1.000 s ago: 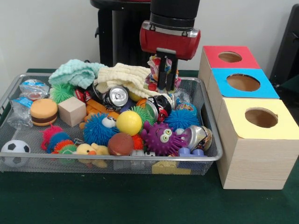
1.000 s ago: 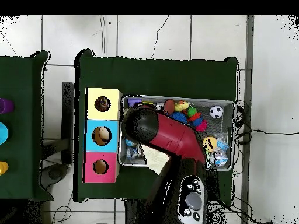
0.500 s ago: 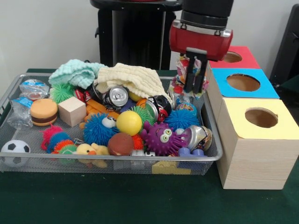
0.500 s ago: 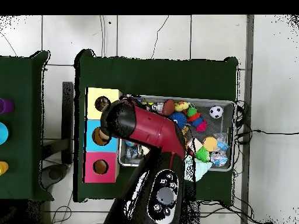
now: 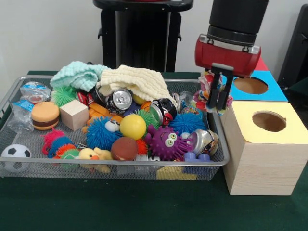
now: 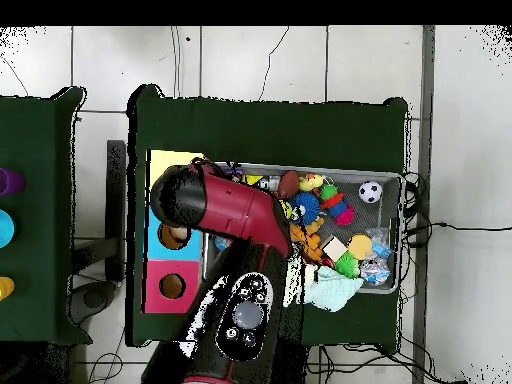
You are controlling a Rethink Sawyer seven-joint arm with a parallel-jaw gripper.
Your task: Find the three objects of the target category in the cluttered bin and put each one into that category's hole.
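Observation:
The cluttered bin (image 5: pixel 120 163) is a wide wire-mesh basket full of toys, cans and cloths; it also shows in the overhead view (image 6: pixel 400 230). My gripper (image 5: pixel 217 98) is shut on a crumpled colourful wrapper (image 5: pixel 203 98) and holds it in the air over the bin's right rim. It hangs just left of the blue-topped box (image 5: pixel 274 91) and the yellow-topped box (image 5: pixel 267 139). The blue box's hole (image 5: pixel 250 85) and the yellow box's hole (image 5: pixel 269 121) are in view. The red-topped box (image 5: pixel 261 64) is mostly hidden behind my arm. In the overhead view my arm hides the gripper.
In the bin lie a purple spiky toy (image 5: pixel 166 142), a yellow ball (image 5: pixel 133 126), a soda can (image 5: pixel 120 99), a cream cloth (image 5: pixel 134 79), a teal cloth (image 5: pixel 77 74), a wooden cube (image 5: pixel 74 114), a burger toy (image 5: pixel 45 115) and a small soccer ball (image 5: pixel 14 158). The black pedestal (image 5: pixel 139 33) stands behind.
My gripper has moved to the right with the wrapper, from above the bin's back right part to over its right rim beside the boxes.

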